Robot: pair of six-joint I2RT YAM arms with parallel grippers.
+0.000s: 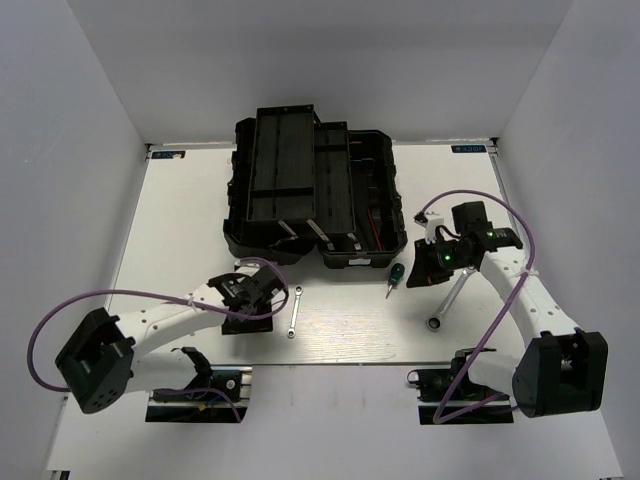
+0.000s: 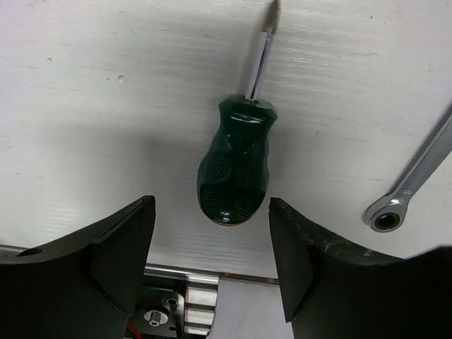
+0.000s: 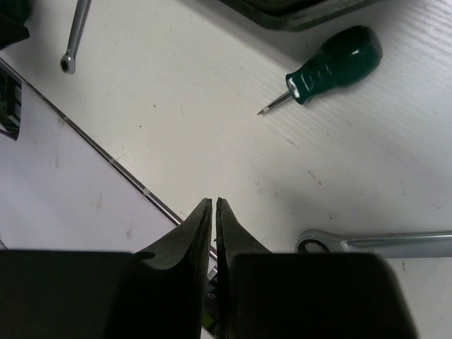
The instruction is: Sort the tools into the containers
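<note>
White tabletop [image 1: 190, 210] is being used as the work surface, and on it a green-handled screwdriver [image 2: 236, 173] is lying flat just ahead of the left gripper [image 2: 212, 208]. Its butt end is being bracketed by the spread fingers without being touched. The handle is stubby, dark green and dimpled for grip, and the short bright shank is pointing away from the wrist camera.

For a clean pick, it is judged that the gripper should be eased forward and down until the thick of the handle is being straddled. It should then be closed squarely across the width so the rounded body is not squeezed out.

A small silver wrench [image 2: 409, 187] is lying near it. Farther off, a second green screwdriver [image 3: 335, 63] and a larger wrench [image 3: 381, 244] are lying near the right gripper [image 3: 214, 205], whose fingers are being held pressed together on nothing. Behind them all, an open black toolbox [image 1: 310, 190] is standing at mid-table.
</note>
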